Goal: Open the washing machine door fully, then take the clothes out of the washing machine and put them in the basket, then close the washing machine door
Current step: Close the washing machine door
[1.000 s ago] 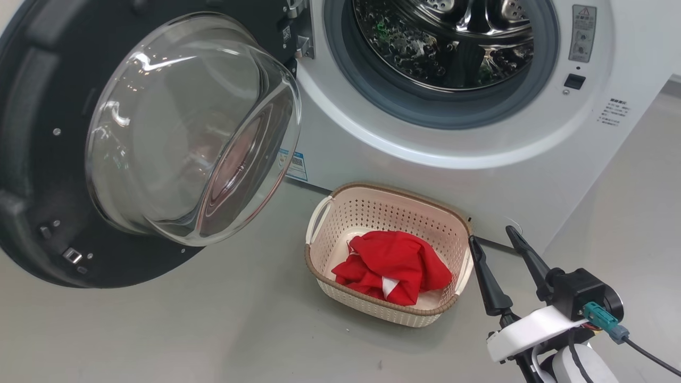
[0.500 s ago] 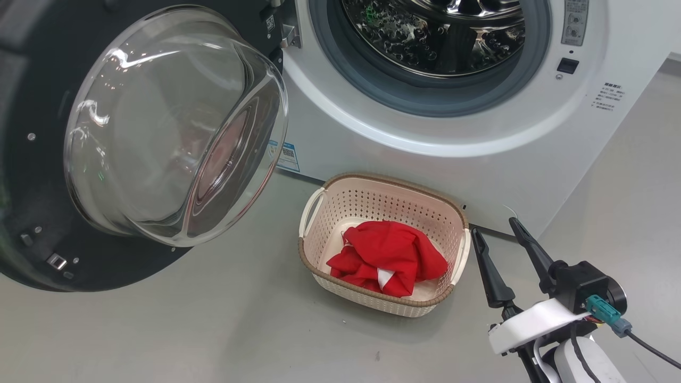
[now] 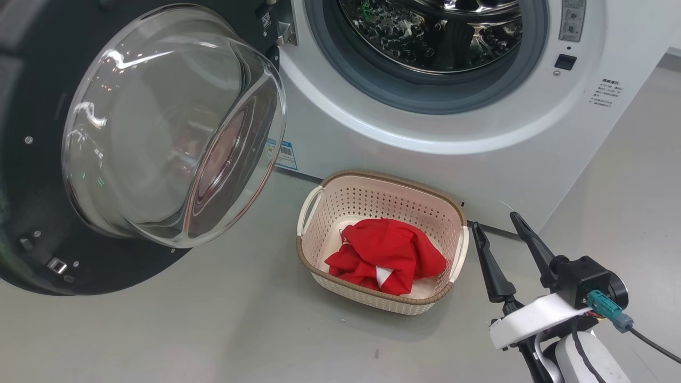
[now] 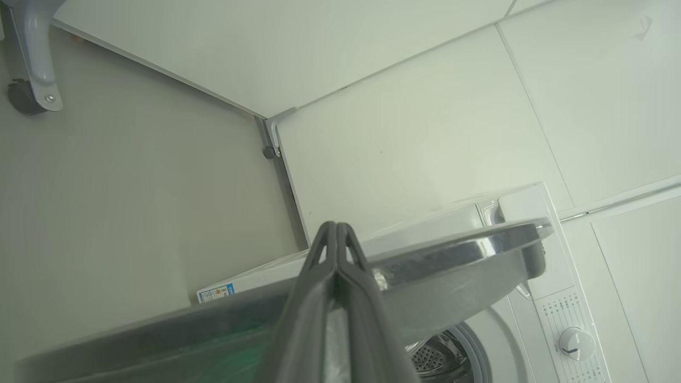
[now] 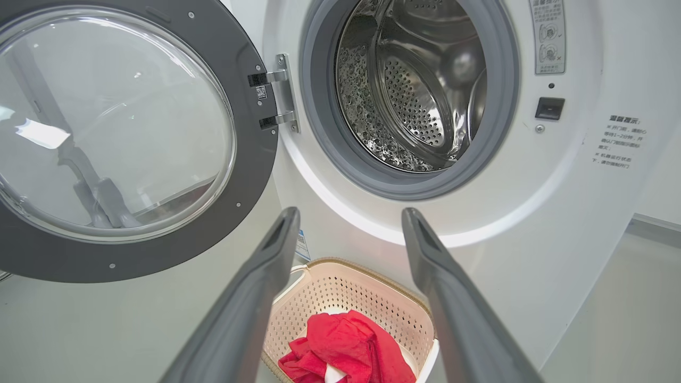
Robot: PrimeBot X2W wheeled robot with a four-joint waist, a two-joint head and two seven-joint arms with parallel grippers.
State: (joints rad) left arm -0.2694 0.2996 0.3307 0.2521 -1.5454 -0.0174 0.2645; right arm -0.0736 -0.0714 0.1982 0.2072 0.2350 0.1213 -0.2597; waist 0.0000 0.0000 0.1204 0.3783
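The washing machine (image 3: 372, 133) stands with its steel drum (image 5: 415, 90) showing no fabric. Its door (image 3: 32, 223) is swung out to the left, the glass bowl (image 3: 170, 127) facing me. On the floor in front sits the basket (image 3: 372, 205) with the red clothes (image 3: 385, 255) inside. My right gripper (image 3: 495, 221) hovers open just right of the basket; in the right wrist view this gripper (image 5: 351, 213) frames the basket (image 5: 340, 287) and clothes (image 5: 346, 346) below the drum. My left gripper (image 4: 337, 229) is shut on nothing, at the door's silver outer edge (image 4: 452, 260).
Grey floor spreads left of and in front of the basket. A blue label (image 3: 284, 154) marks the machine's lower corner. A grey caster leg (image 4: 32, 64) stands on the floor by the white wall panels. The control knob (image 4: 574, 340) is on the machine's front.
The head camera has shifted, sliding the whole scene slightly left and up. The clothes stay in the basket, and the right gripper stays open beside it.
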